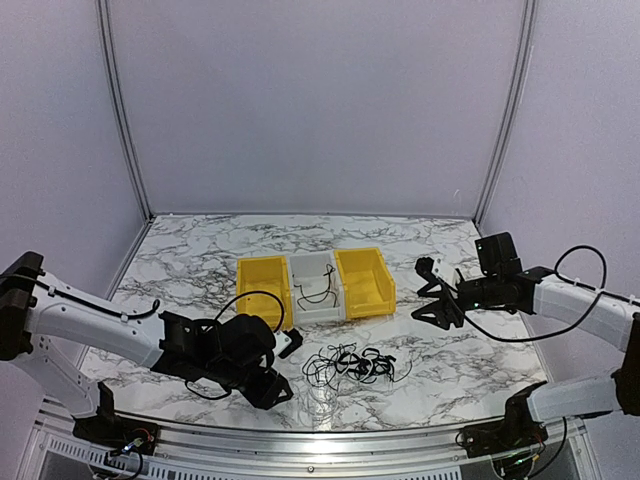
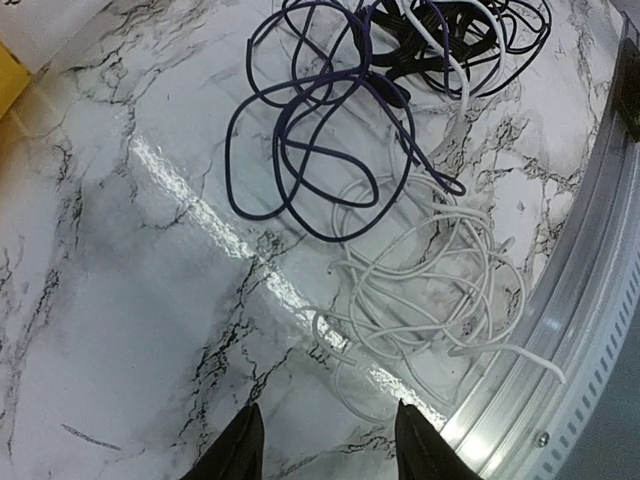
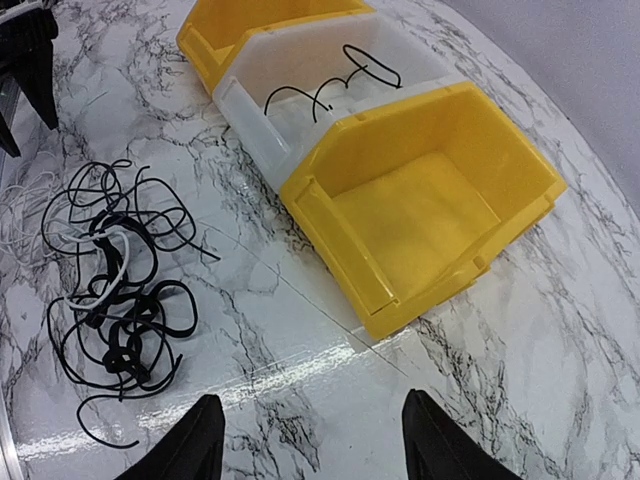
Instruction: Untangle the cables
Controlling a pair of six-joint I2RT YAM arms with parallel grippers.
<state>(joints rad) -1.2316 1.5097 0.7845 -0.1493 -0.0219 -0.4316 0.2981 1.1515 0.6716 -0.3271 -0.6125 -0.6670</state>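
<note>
The left claw has its fingers apart with nothing between them, over bare marble table. Just ahead of it, its own camera shows a loose coil of white cable lying near the metal rail at the table's edge. A dark, purplish cable is looped beside the coil and overlaps it, and a tighter black tangle lies beyond. From overhead the same heap looks like one small dark knot just right of that claw, and the white coil hardly shows.

The right claw is likewise spread and empty. From overhead it sits right of the bins, well apart from the heap. Its camera shows what the left one misses, three bins touching in a row: a near yellow bin, a white bin and a far yellow bin. One thin black cable lies alone in the white one. A pale strand shows inside the black tangle.
</note>
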